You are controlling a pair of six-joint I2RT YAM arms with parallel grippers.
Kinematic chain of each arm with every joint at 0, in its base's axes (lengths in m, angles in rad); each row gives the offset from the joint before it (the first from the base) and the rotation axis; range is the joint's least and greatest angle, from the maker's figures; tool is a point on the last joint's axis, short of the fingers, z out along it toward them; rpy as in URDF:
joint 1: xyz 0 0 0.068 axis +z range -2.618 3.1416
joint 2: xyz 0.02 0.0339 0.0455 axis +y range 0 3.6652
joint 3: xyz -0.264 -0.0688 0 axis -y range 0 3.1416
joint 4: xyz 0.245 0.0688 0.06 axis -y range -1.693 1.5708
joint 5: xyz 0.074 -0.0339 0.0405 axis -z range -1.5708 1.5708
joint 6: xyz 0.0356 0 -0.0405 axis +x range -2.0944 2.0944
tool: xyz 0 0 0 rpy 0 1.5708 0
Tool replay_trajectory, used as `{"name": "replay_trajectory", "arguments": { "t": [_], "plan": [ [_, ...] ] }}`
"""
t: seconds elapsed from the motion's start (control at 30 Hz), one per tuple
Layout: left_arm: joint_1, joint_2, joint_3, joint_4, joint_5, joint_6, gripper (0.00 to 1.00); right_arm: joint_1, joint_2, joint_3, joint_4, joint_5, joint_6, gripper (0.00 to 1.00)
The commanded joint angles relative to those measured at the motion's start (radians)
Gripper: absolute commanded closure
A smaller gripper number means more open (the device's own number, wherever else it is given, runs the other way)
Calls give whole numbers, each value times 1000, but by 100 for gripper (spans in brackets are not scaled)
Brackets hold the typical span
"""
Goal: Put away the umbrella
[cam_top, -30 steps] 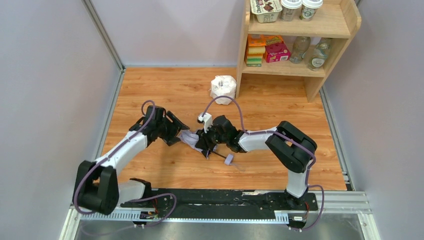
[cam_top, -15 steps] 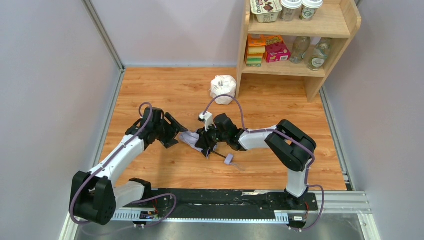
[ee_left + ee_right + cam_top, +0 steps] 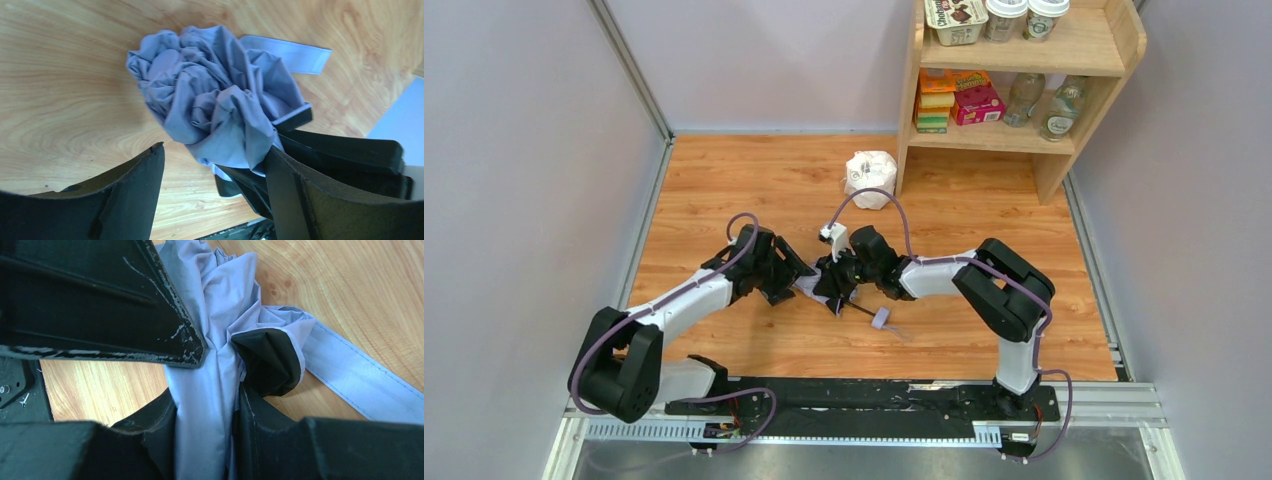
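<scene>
Clamping the umbrella [image 3: 215,300] in the right gripper [image 3: 206,400], shut tight on a narrow waist of the pale lavender cloth. Pinches that cloth between two black fingers [image 3: 280,445], with a dark fold of underside [image 3: 267,357] bulging just past one fingertip and a flat lavender strap [image 3: 360,380] trailing away to that same side over the wooden table [image 3: 350,280]. Leaves the thin black shaft [image 3: 861,310] and the small lavender handle [image 3: 882,320] sticking out from under this gripper, slanting toward the arm bases. Meets the left gripper [image 3: 792,282] almost nose to nose, with only the bunched cloth between the two. Stands wide open on the left, gripping nothing. Frames the crumpled canopy [image 3: 215,100] just ahead of and partly between the spread fingers [image 3: 135,195]. Brushes the cloth with one fingertip, the one nearer the right gripper; clears it with the other, across a gap of bare wood. Sits well away from the white wrapped lump [image 3: 870,178] and the wooden shelf [image 3: 994,137], both far beyond the tips of the two grippers.
</scene>
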Motion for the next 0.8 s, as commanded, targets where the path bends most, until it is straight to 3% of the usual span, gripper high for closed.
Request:
{"name": "replay_trajectory", "arguments": {
  "t": [0.0, 0.1, 0.17, 0.23, 0.27, 0.33, 0.43, 0.53, 0.63, 0.67, 0.77],
  "plan": [
    [-10, 10, -14, -54, -124, 15, 21, 15, 124, -82, -382, 23, -20, 100],
    [-11, 53, -32, -41, -196, 36, 21, 13, 123, -84, -380, 15, -18, 100],
    [-11, 99, -64, 56, -185, 41, 26, 13, 124, -80, -382, 9, -20, 100],
    [-11, 154, -92, 160, -132, 41, 35, 13, 127, -77, -386, -5, -23, 100],
    [-11, 169, -95, 191, -118, 42, 45, 13, 127, -76, -388, -5, -24, 100],
    [-11, 202, -109, 209, -139, 57, 61, 10, 126, -71, -393, -20, -32, 100],
    [-11, 202, -162, 229, -156, 79, 74, 4, 127, -64, -403, -45, -46, 100],
    [-10, 215, -175, 203, -156, 91, 94, 5, 117, -44, -437, -28, -61, 100],
    [-8, 272, -167, 160, -100, 64, 100, 4, 68, -4, -504, 22, -60, 98],
    [-8, 300, -167, 151, -83, 56, 100, 7, 45, 19, -539, 50, -56, 92],
    [-8, 361, -147, 102, -5, 21, 100, 12, -30, 111, -644, 137, -59, 57]
  ]
}}
